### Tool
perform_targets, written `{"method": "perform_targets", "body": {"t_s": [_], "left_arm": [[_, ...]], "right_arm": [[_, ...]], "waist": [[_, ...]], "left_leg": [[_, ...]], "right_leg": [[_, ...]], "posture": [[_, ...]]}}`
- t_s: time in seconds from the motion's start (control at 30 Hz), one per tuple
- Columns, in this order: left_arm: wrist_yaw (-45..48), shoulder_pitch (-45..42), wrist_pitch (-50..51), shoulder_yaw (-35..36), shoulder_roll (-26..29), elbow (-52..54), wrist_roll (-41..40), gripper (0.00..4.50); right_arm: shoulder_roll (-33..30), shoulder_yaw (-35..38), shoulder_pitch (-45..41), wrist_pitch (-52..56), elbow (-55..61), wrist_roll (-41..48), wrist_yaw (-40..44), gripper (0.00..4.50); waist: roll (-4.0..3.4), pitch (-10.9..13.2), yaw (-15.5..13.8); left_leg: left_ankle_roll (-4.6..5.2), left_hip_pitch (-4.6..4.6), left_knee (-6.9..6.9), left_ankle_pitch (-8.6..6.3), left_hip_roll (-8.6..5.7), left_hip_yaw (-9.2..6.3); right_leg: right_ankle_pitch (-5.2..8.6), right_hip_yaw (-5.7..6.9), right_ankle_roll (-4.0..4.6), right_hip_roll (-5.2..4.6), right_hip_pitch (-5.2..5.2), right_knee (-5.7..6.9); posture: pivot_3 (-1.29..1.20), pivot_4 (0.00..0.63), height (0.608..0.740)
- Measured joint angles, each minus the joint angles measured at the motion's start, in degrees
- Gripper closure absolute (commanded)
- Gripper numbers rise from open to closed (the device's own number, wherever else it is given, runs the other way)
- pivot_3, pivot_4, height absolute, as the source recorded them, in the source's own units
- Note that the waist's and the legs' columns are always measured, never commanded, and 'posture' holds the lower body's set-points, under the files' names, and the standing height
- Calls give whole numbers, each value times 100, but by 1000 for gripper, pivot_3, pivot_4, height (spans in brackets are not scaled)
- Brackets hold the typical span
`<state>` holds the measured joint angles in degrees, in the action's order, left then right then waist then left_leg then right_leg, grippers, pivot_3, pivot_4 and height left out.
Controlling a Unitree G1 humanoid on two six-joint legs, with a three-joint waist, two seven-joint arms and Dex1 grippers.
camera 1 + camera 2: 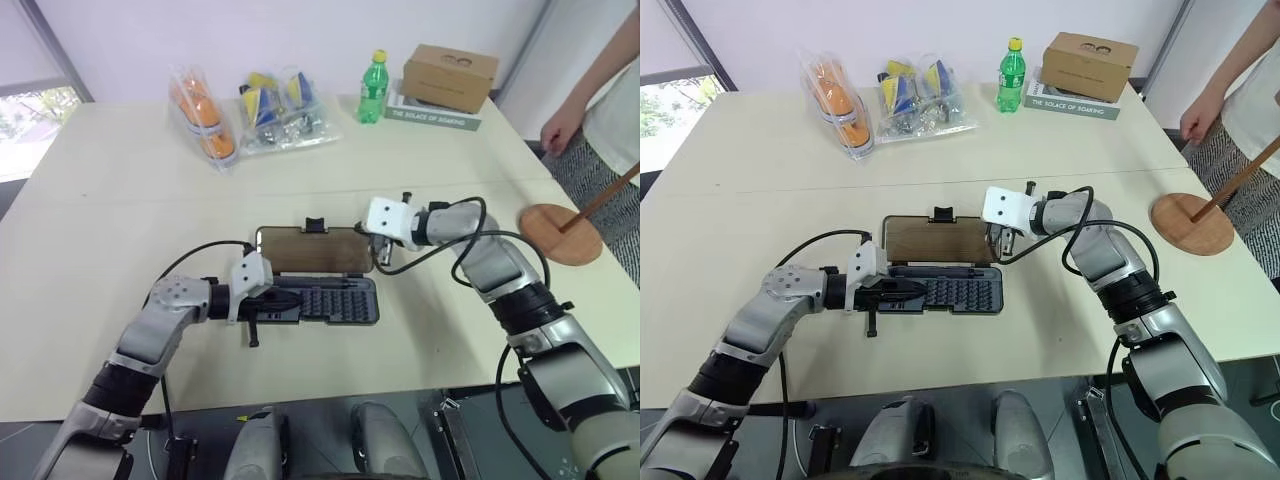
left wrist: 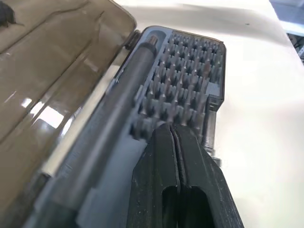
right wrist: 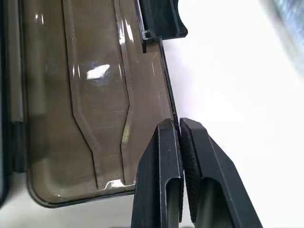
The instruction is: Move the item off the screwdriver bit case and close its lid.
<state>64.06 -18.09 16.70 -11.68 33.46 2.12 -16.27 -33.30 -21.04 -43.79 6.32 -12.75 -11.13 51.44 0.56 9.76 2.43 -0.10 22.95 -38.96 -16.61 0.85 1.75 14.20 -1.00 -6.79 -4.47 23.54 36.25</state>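
Observation:
The screwdriver bit case (image 1: pixel 335 300) lies open in the middle of the table, its rows of bits (image 2: pixel 190 71) showing. Its smoky-brown lid (image 1: pixel 312 250) lies back behind it, latch tab (image 3: pixel 161 19) on the far long edge. My right gripper (image 3: pixel 179 122) is shut on that long edge of the lid, near its right corner. My left gripper (image 2: pixel 172 127) is shut, its tips resting on the case's left part beside the driver handle (image 2: pixel 118 109). The item, a reddish-brown wooden disc (image 1: pixel 560 232) with a thin rod, stands at the table's right edge, away from the case.
At the back of the table stand a green bottle (image 1: pixel 373 88), a cardboard box (image 1: pixel 450 77) on a book (image 1: pixel 432 116), and clear plastic packs (image 1: pixel 205 115). A person (image 1: pixel 612 90) stands by the right edge, one hand (image 1: pixel 558 130) near the rod.

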Motion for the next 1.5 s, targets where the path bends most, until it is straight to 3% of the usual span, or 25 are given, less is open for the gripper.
{"method": "perform_targets", "body": {"t_s": [0.5, 0.73, 0.9, 1.17, 1.5], "left_arm": [[29, -235, 577, 230, 81, 116, -356, 4500], [8, -1095, 1856, 1131, 396, 769, -1609, 4500], [-389, -1892, 2263, 1835, 505, 177, -2013, 4500], [-1058, -2345, 557, 1890, 327, -2235, -767, 4500], [-504, -2358, -1703, 1012, -147, -4636, 558, 4500]], "right_arm": [[-176, 270, 577, -90, 1028, -226, -87, 4491], [-153, 321, 684, 64, 1260, -289, -87, 4491], [-147, 320, 721, 66, 1293, -344, -81, 4491], [-88, 320, 772, 114, 1383, -369, -74, 4491], [-23, 320, 772, 177, 1536, -378, -58, 4491]], "waist": [[4, 3, -30], [11, 7, -22], [12, 8, -19], [12, 8, -11], [13, 8, -21]], "left_leg": [[0, 8, -1, 0, 2, -2], [0, 13, -3, 0, -3, -6], [0, 12, -4, 0, -11, -8], [-1, 15, -4, 1, -14, -4], [-2, 41, -8, 1, -15, 0]], "right_leg": [[1, 1, 1, -6, 3, -2], [0, 4, -1, -4, 5, -3], [0, 6, -2, -1, 3, -3], [0, 6, -2, 0, 7, -4], [-1, 6, -4, 0, 33, -1]], "posture": [[0, 150, 740], [0, 150, 740], [0, 150, 740], [0, 150, 740], [0, 150, 740]]}}
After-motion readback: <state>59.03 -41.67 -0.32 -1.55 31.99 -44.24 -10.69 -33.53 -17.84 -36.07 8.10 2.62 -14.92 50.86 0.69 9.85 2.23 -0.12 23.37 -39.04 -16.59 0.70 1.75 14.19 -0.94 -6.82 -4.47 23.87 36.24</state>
